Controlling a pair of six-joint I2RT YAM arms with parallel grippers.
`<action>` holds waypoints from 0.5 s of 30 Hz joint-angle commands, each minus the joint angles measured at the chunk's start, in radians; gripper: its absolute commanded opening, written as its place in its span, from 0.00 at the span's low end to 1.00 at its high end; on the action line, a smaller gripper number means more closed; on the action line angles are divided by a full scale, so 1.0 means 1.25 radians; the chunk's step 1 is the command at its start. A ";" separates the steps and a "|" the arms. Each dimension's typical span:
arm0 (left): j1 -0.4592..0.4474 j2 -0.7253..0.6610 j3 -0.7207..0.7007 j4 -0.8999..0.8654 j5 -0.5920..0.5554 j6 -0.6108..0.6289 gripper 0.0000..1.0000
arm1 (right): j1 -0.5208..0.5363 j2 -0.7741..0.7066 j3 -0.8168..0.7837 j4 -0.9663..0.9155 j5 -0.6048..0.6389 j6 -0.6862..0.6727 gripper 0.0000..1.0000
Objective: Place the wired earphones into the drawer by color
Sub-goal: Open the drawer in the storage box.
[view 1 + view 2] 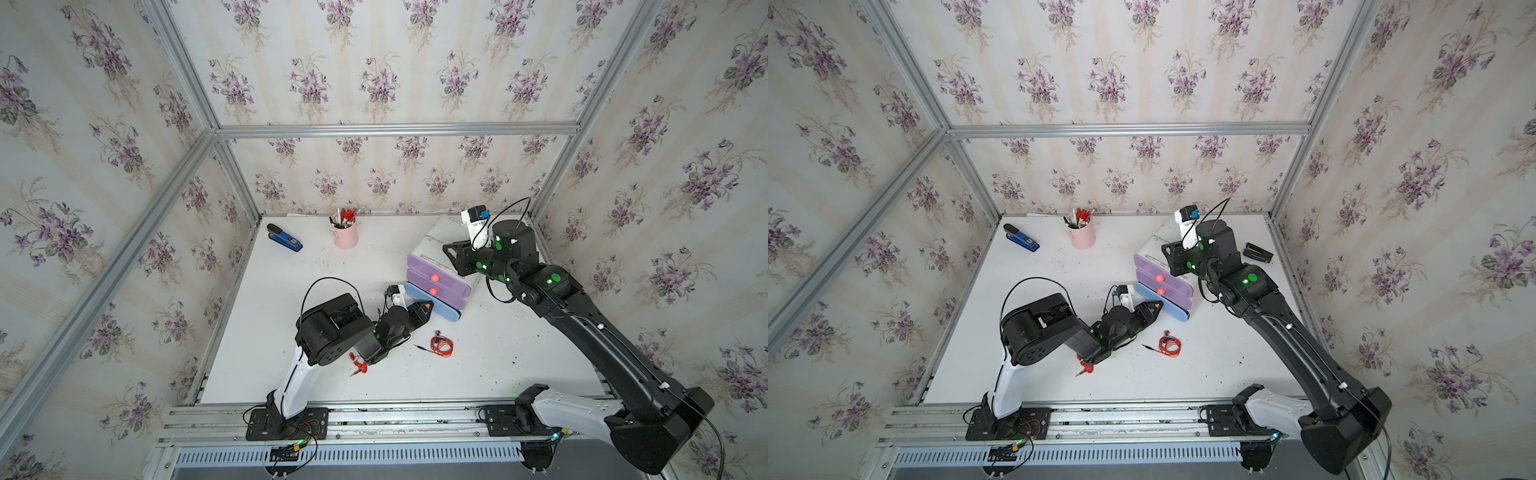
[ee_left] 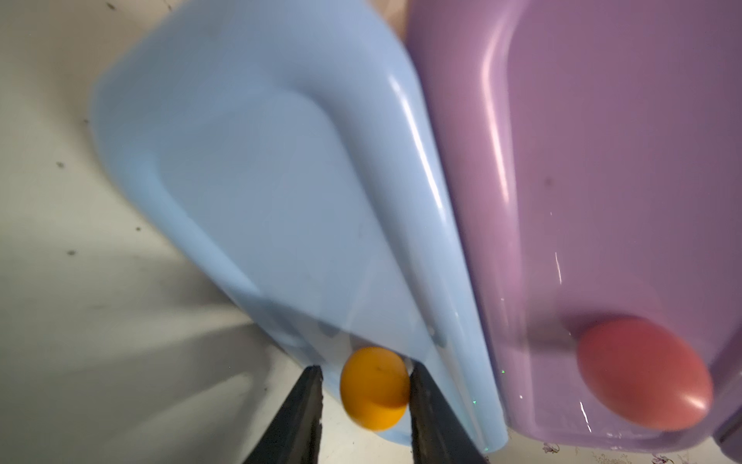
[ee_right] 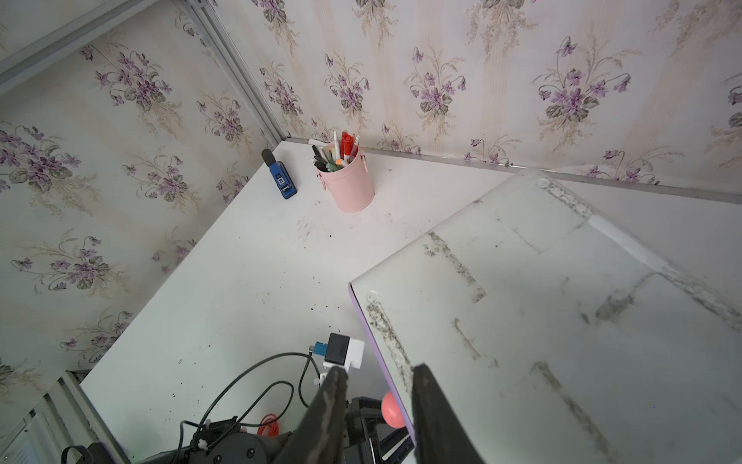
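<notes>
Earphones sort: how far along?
Done, apparently: no black or white earphones show on the table; drawer contents are hidden. In hand: left end effector straddles the blue drawer's orange knob. Left: a coiled red earphone and a second red earphone, partly under the left arm.

Wallpaper [image 1: 374,75]: cream, faint vertical stripes, repeating purple violet sprays with grey-green leaves.
Frame bars [image 1: 395,129]: silver.
Tabletop [image 1: 291,299]: white, scattered dark specks.
Drawer unit top [image 3: 562,321]: white, grey smudged streaks.
Upper two drawers [image 1: 419,264]: lilac, each with a coral-pink knob [image 1: 434,277].
Bottom drawer [image 2: 261,180]: pale blue, with an orange knob [image 2: 375,387].
Earphones, centre of a top view [image 1: 441,345]: red cord, dark plug.
Second earphones, lower centre [image 1: 358,368]: red.
Pen cup, upper centre [image 1: 345,237]: pink; pens red, white, black, green.
Stapler, upper left of the tabletop [image 1: 284,240]: blue, black top.
Left arm [image 1: 328,332] and right arm [image 1: 602,345]: black, white lower links, green lights.
</notes>
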 commanded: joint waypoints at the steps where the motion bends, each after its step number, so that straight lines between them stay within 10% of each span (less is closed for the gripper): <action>1: 0.005 -0.006 0.007 -0.013 0.004 0.014 0.35 | -0.036 0.008 -0.002 0.001 -0.010 0.001 0.31; 15: 0.007 -0.021 0.008 -0.055 0.010 0.018 0.17 | -0.088 0.016 -0.002 0.005 -0.049 0.003 0.31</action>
